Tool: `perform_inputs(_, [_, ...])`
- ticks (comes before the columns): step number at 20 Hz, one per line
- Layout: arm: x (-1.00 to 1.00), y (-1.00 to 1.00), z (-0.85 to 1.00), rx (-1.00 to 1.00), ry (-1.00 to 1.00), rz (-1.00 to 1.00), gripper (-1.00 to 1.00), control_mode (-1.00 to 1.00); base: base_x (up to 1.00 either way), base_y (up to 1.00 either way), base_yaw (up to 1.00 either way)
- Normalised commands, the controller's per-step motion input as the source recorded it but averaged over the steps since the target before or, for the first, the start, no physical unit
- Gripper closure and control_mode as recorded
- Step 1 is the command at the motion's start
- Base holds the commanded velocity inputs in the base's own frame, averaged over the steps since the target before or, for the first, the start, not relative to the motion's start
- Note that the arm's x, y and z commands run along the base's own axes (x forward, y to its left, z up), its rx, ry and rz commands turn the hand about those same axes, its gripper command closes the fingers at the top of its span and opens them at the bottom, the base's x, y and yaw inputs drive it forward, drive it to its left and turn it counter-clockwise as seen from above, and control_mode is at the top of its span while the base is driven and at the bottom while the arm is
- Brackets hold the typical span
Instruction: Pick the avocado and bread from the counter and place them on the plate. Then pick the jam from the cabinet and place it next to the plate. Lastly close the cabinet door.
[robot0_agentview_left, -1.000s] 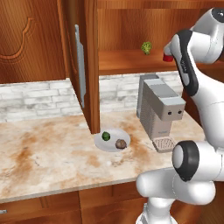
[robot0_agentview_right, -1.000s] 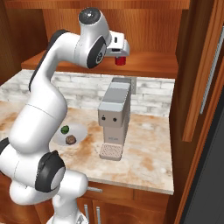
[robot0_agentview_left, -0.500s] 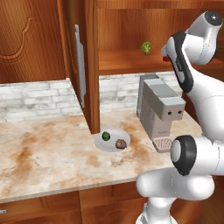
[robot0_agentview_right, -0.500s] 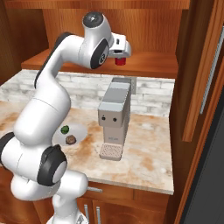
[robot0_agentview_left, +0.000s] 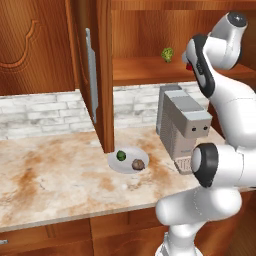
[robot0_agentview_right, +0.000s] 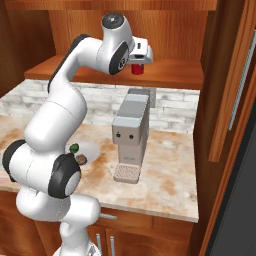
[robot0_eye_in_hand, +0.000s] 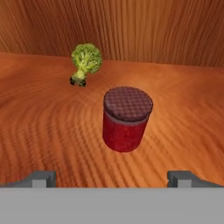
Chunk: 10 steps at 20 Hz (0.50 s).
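The jam (robot0_eye_in_hand: 126, 124), a red jar with a dark red lid, stands upright on the cabinet shelf (robot0_eye_in_hand: 48, 131). My gripper (robot0_eye_in_hand: 112, 178) is open just in front of it, with a fingertip on either side and the jar apart from both. In the right base view the gripper (robot0_agentview_right: 140, 61) hovers over the jam (robot0_agentview_right: 137, 69). On the counter (robot0_agentview_left: 60, 180) the plate (robot0_agentview_left: 114, 164) carries the avocado (robot0_agentview_left: 120, 155) and the bread (robot0_agentview_left: 138, 163). The cabinet door (robot0_agentview_left: 102, 75) stands open, edge-on, with its silver handle (robot0_agentview_left: 91, 75) showing.
A yellow-green leafy item (robot0_eye_in_hand: 86, 61) sits on the shelf behind and left of the jar. A grey coffee machine (robot0_agentview_left: 182, 127) stands on the counter under the shelf, right of the plate. Another wooden panel with a handle (robot0_agentview_right: 240, 85) rises at the right.
The arm has stretched further into the cabinet, bringing the hand closer to the jam. The jaws have stayed open. The plate and its food have not moved.
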Motion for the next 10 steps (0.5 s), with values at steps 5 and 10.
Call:
perform_inputs(5, [0.24, -0.1, -0.02, 0.0, 0.01, 0.0, -1.0, -1.0, 0.0, 0.0, 0.0])
perform_inputs(10, [0.21, -0.08, -0.04, 0.0, 0.0, 0.0, -1.0, -1.0, 0.0, 0.0, 0.0])
